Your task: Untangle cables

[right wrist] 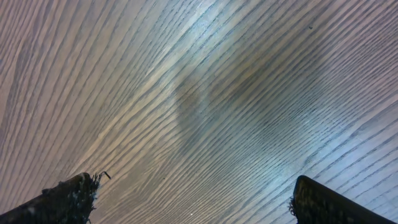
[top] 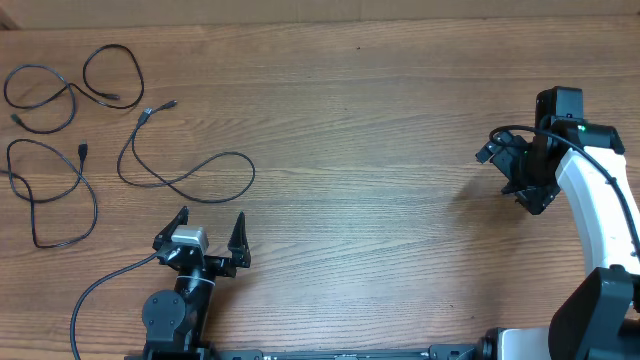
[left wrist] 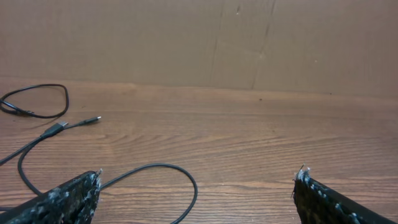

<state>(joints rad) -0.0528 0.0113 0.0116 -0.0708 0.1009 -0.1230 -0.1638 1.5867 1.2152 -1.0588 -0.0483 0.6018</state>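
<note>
Three thin black cables lie apart on the left of the wooden table. One (top: 110, 47) curls in loops at the far left, one (top: 95, 205) hangs in a long loop below it, and one (top: 253, 172) runs from its two plugs to a loop near the middle. My left gripper (top: 212, 215) stands open just in front of that loop, holding nothing. From the left wrist, the loop (left wrist: 189, 177) lies on the table beyond the open left gripper (left wrist: 199, 172), its plugs (left wrist: 93, 118) further back. My right gripper (top: 505, 178) hovers open at the far right; the right gripper (right wrist: 194, 179) has only bare wood under it.
The left arm's own thicker black wire (top: 100, 285) trails over the table's near left. A brown cardboard wall (left wrist: 217, 37) stands behind the table's far edge. The right arm's white body (top: 600, 210) fills the right side.
</note>
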